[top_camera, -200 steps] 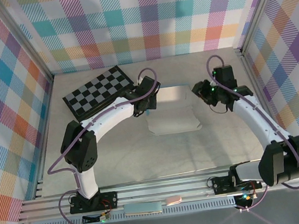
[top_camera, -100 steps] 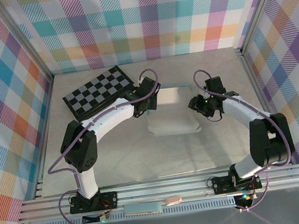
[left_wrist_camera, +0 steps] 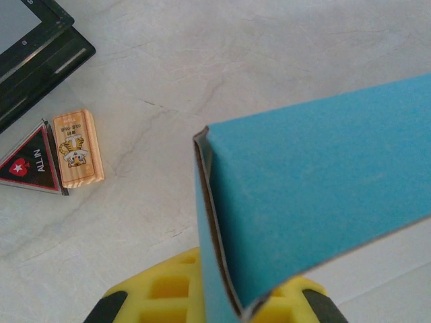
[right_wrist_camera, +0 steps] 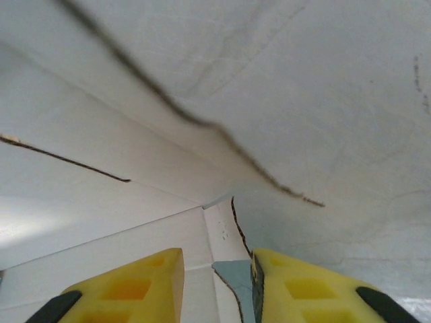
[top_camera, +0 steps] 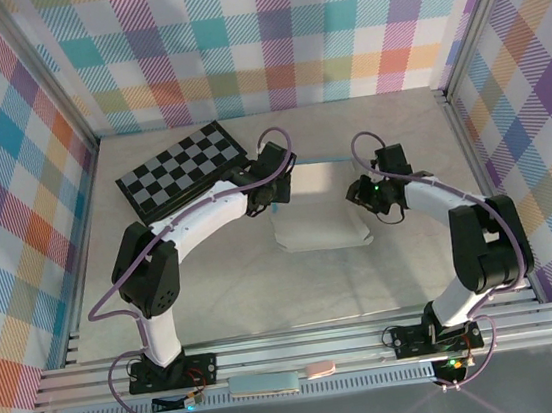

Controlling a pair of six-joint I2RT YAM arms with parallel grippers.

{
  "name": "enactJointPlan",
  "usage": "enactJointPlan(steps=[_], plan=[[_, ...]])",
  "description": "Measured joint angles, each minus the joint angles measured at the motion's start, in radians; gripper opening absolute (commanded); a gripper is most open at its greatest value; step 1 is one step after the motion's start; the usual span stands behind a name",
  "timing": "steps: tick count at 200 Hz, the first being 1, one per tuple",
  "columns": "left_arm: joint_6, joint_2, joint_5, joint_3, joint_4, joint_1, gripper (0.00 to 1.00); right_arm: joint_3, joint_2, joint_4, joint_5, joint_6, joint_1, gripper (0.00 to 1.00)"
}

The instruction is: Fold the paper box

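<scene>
The paper box (top_camera: pixel 319 211) lies partly folded on the tabletop in the middle of the top view, its pale inside facing up. My left gripper (top_camera: pixel 276 188) is shut on its left edge. In the left wrist view the turquoise card (left_wrist_camera: pixel 316 182) rises as a doubled fold from between the yellow fingers of that gripper (left_wrist_camera: pixel 232 311). My right gripper (top_camera: pixel 360 194) is at the box's right edge. In the right wrist view the pale inner side of the box (right_wrist_camera: pixel 101 195) is very close, and the gripper (right_wrist_camera: pixel 215 264) stands open with a corner flap between its fingers.
A black-and-grey checkerboard (top_camera: pixel 182 165) lies at the back left; its dark edge (left_wrist_camera: pixel 34 47) is close to the left gripper. A triangular token (left_wrist_camera: pixel 30 165) and a small wooden block (left_wrist_camera: pixel 79 148) lie beside it. Plaid walls enclose three sides.
My right arm has swung left and down to the box's right edge, and its jaws have narrowed around the flap. The left gripper has kept its hold and place.
</scene>
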State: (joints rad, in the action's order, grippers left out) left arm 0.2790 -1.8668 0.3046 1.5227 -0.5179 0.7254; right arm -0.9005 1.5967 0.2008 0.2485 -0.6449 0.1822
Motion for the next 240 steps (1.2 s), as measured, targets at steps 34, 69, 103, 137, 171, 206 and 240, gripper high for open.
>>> enactJointPlan(steps=[34, 69, 103, 137, 171, 206, 240], plan=[[0.0, 0.0, 0.0, 0.0, -0.003, 0.0, 0.0, 0.0, 0.012, -0.029, 0.021, -0.001, 0.0, 0.25], [0.0, 0.0, -0.001, 0.0, -0.003, 0.0, 0.0, 0.0, 0.012, -0.043, 0.041, -0.001, 0.0, 0.23], [0.0, 0.0, -0.007, 0.0, -0.003, 0.0, 0.0, -0.001, 0.017, -0.043, 0.053, -0.005, 0.003, 0.22], [0.0, 0.0, -0.008, 0.0, -0.003, 0.0, 0.0, -0.013, 0.047, -0.05, 0.056, -0.017, 0.031, 0.22], [0.001, 0.0, -0.008, 0.0, -0.002, 0.0, 0.0, -0.031, 0.054, -0.052, 0.056, -0.027, 0.049, 0.21], [0.001, 0.0, -0.008, 0.0, -0.003, 0.0, 0.0, -0.036, 0.037, -0.023, 0.016, -0.021, 0.045, 0.27], [0.0, 0.0, -0.008, 0.0, -0.003, 0.0, 0.0, 0.007, -0.039, -0.011, 0.007, 0.002, -0.018, 0.36]])
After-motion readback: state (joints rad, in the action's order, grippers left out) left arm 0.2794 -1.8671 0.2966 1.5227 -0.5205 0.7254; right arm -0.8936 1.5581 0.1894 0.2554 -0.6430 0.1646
